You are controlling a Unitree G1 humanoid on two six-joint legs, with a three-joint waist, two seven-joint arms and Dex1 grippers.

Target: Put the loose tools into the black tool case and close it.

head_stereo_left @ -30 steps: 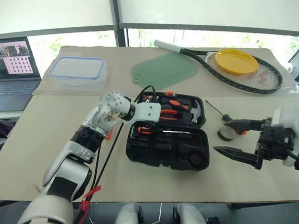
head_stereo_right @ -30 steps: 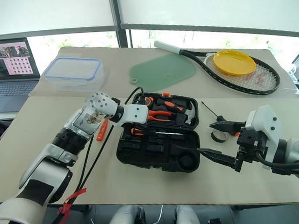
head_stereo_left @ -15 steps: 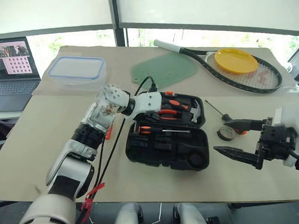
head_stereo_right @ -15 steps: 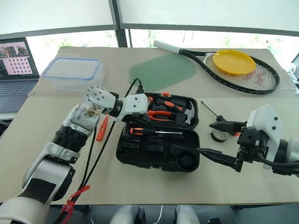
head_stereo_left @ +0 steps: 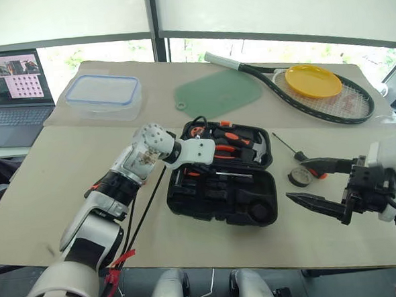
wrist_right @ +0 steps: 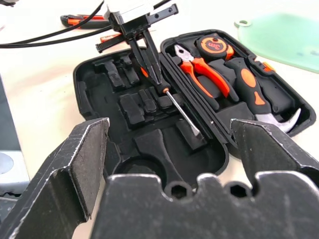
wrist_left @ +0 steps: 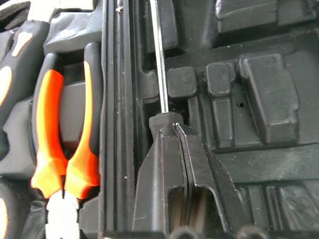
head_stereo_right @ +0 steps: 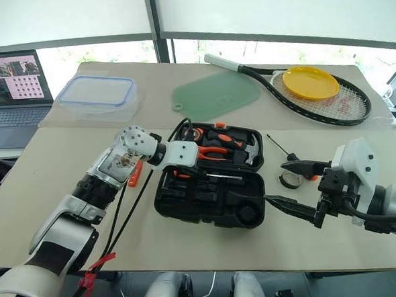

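The black tool case [head_stereo_left: 268, 199] lies open on the table, with pliers, a hammer and a tape measure in its far half. A thin-shafted screwdriver [wrist_right: 182, 114] lies in the near half. My left gripper [wrist_left: 174, 127] is shut, its tips resting on that screwdriver's handle. My right gripper [head_stereo_right: 275, 181] hangs open to the right of the case. Beyond it on the table are a small dark tape roll [head_stereo_left: 297, 177] and a second thin screwdriver [head_stereo_left: 285, 145]. An orange-and-black utility knife [wrist_right: 79, 20] and a small orange tool [head_stereo_right: 135, 172] lie left of the case, behind my left arm.
A clear blue-rimmed food box [head_stereo_left: 102, 94] and a laptop [head_stereo_left: 13, 99] stand at the back left. A green mat [head_stereo_left: 218, 93] lies behind the case. A racket [head_stereo_left: 330, 103] with a yellow plate [head_stereo_left: 313, 79] is at the back right. Black cables [head_stereo_left: 144, 205] hang from my left arm.
My left gripper swung up toward the case's far half, then came back down onto the screwdriver handle. The screwdriver in the case and my right arm stayed put.
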